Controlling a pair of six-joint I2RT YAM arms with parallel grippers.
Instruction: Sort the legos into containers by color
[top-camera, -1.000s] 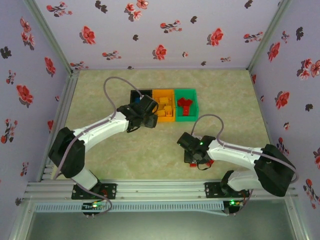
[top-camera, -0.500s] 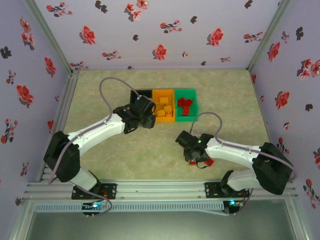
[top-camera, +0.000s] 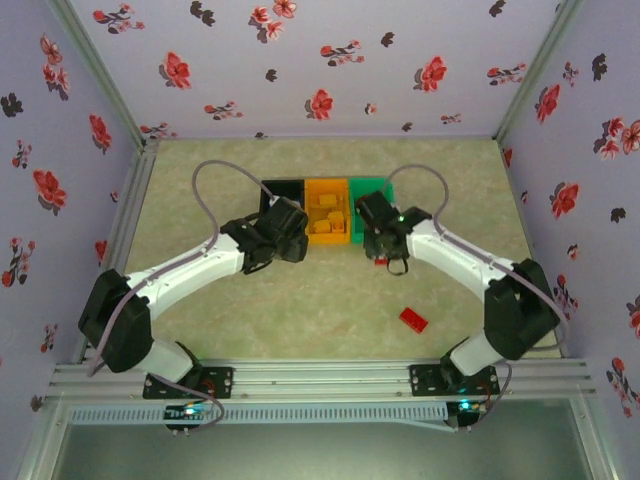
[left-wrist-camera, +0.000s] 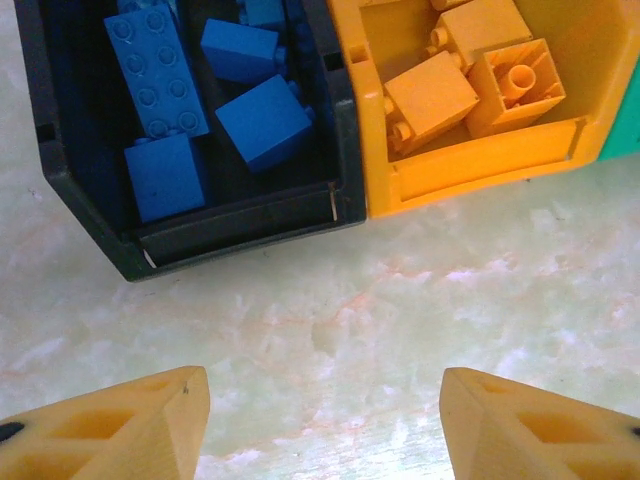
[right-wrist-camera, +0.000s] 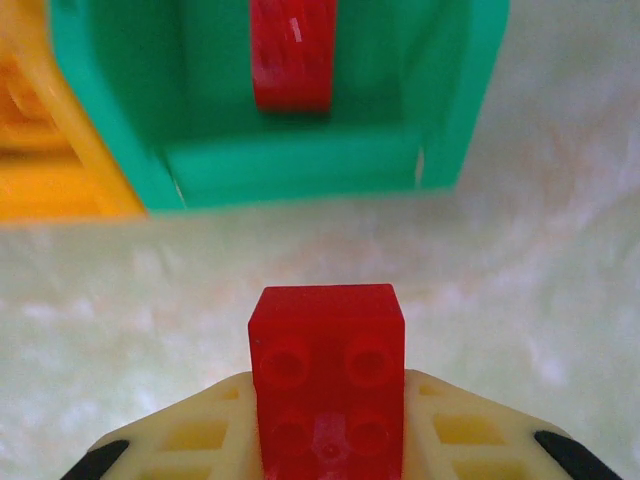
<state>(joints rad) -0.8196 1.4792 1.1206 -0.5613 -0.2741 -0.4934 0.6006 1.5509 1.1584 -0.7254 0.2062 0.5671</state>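
Three joined containers stand at the table's middle back: black (top-camera: 283, 188), orange (top-camera: 327, 212) and green (top-camera: 377, 186). Blue legos (left-wrist-camera: 263, 122) lie in the black bin (left-wrist-camera: 240, 222), orange legos (left-wrist-camera: 430, 97) in the orange bin (left-wrist-camera: 470, 165). My right gripper (right-wrist-camera: 327, 425) is shut on a red lego (right-wrist-camera: 327, 370), held just in front of the green bin (right-wrist-camera: 300, 165), where another red lego (right-wrist-camera: 292, 60) lies. In the top view this gripper (top-camera: 383, 255) hangs at the green bin's near side. My left gripper (left-wrist-camera: 325, 420) stands open over bare table before the black bin, its fingers (left-wrist-camera: 120, 425) holding nothing.
One loose red lego (top-camera: 413, 319) lies on the table at the front right, near the right arm's base. Flowered walls close in the table on three sides. An aluminium rail (top-camera: 320, 375) runs along the near edge.
My right gripper closed on a red lego at the front right, lifted it and swung it back to the green bin's near side. The left gripper drew slightly back from the bins.
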